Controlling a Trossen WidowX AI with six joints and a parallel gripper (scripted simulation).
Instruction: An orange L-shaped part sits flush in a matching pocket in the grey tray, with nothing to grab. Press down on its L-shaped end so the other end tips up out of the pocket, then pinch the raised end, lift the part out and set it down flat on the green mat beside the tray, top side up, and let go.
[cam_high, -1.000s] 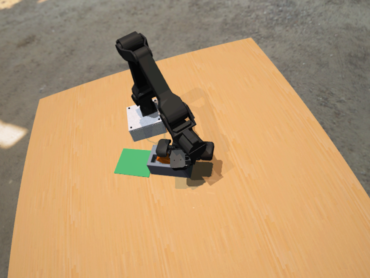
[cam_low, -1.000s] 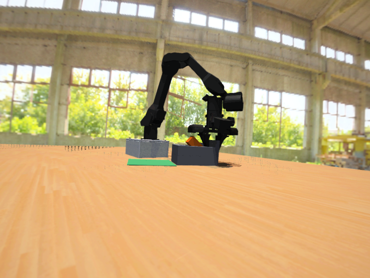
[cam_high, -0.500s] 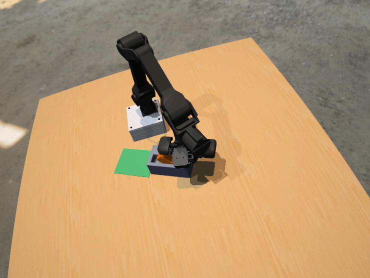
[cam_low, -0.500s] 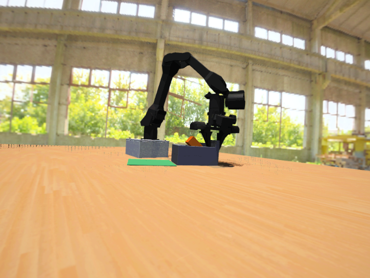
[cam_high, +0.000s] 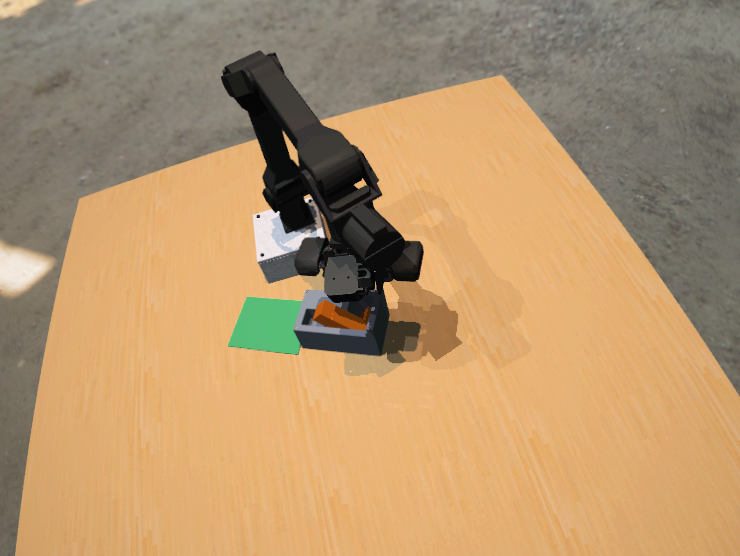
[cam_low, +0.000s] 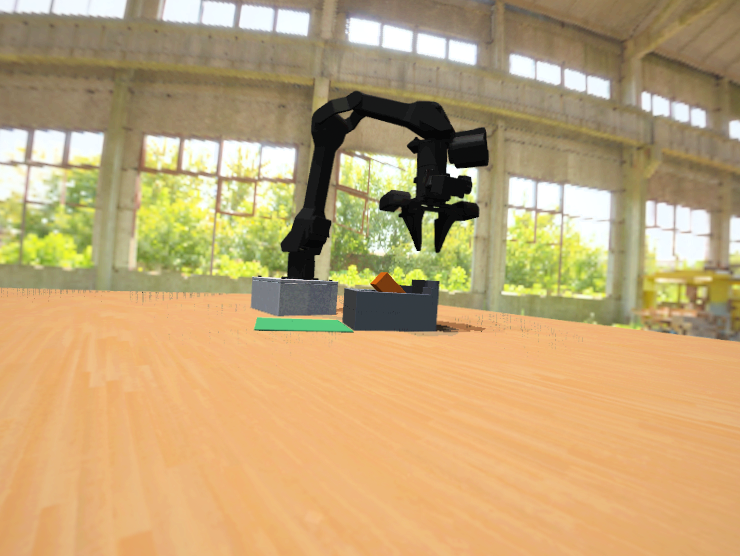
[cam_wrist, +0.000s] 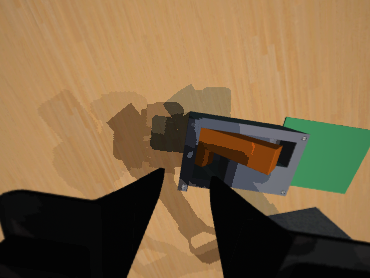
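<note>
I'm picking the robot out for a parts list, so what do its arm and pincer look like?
The arm is matte black, with chunky, angular segments and a rounded, drum-like housing near the wrist. The pincer is black too, with two wedge-shaped fingers tapering to narrow tips. I can make out no lettering or cables.
</note>
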